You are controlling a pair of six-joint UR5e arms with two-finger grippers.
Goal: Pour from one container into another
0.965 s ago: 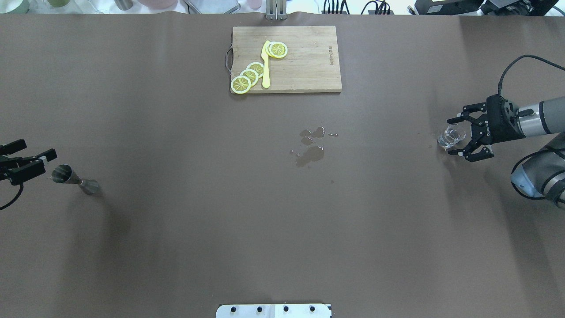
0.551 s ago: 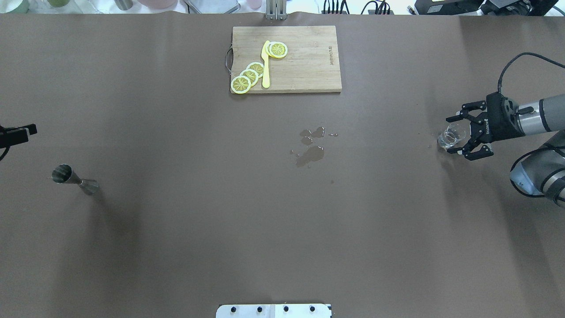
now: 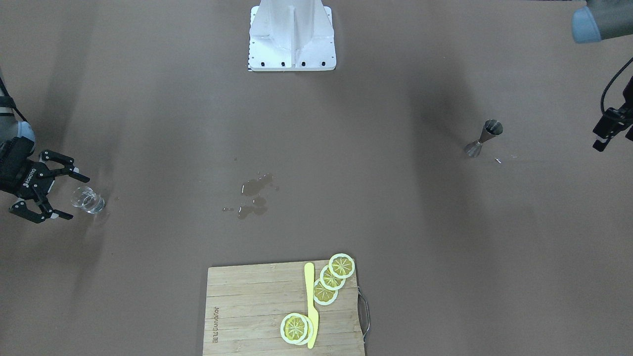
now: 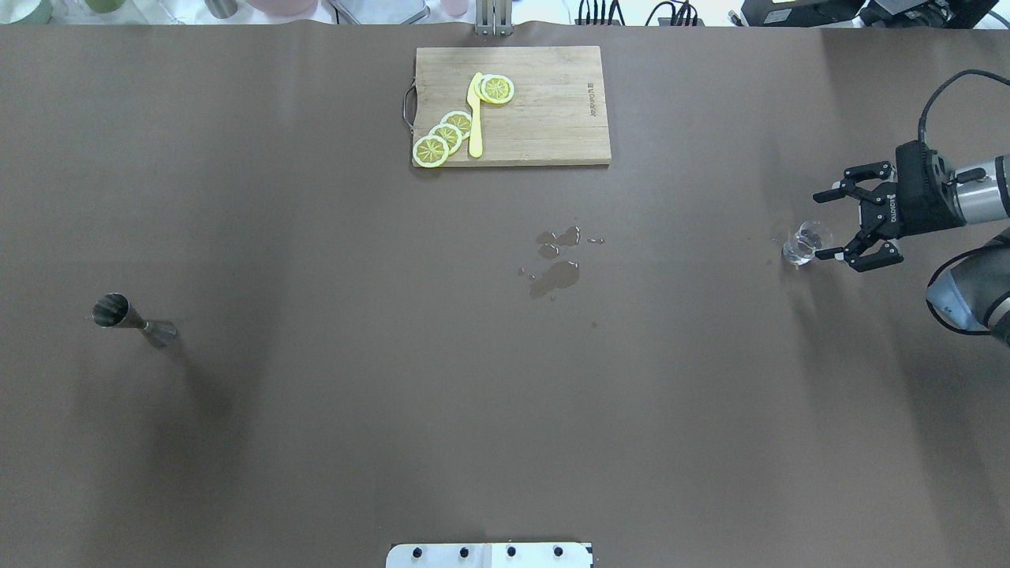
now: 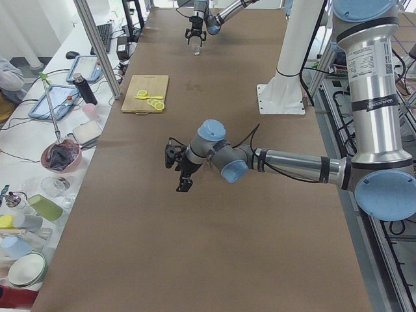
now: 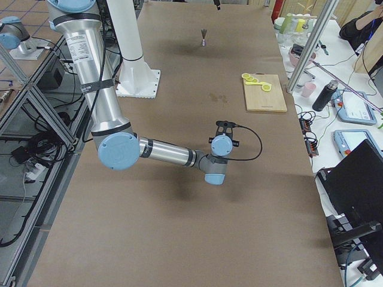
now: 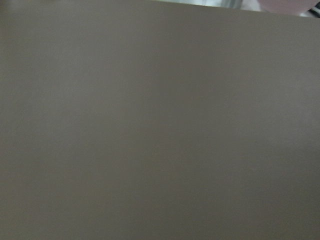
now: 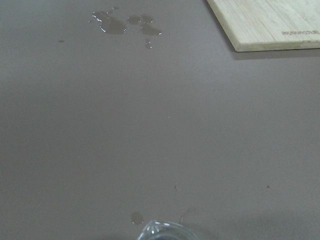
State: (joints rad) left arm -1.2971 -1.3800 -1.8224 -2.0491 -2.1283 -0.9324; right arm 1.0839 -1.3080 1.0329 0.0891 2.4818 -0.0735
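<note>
— So, nearest the robot, what is there?

— Its white base (image 4: 489,554) at the edge of the brown table (image 4: 316,442). Further out, on the robot's left, stands the jigger (image 4: 130,317). It is steel, shaped like an hourglass, and upright on its smaller cone with the wider mouth upward. Nothing touches it.

— And the left gripper (image 3: 610,127)?

— It hangs above the table, well apart from the jigger, and only part of it shows at the front view's edge. Its jaws are wide apart. Its wrist camera sees mostly bare table.

— Next out?

— Near the middle lies a spill (image 4: 556,267), a few dark wet patches close together with small drops beside them.

— Where is the glass (image 4: 803,244)?

— On the robot's right, about level with the spill and well apart from it. It is small and clear and stands upright on the table, with bright glints on its rim and wall. Whether it holds any liquid I cannot tell. Its rim just shows at the bottom edge of the right wrist view.

— Is it held?

— No. The right gripper (image 4: 819,226) has its jaws wide apart, pointing toward the middle of the table. The glass sits just beyond the fingertips, near the lower finger in the overhead view, and is not clamped.

— Farthest?

— A wooden board (image 4: 544,110) at the far edge, metal handle on its left end. On it lie lemon slices (image 4: 446,136), three overlapping in a row and more near the top, with a yellow knife (image 4: 475,118) between the two groups.
</note>
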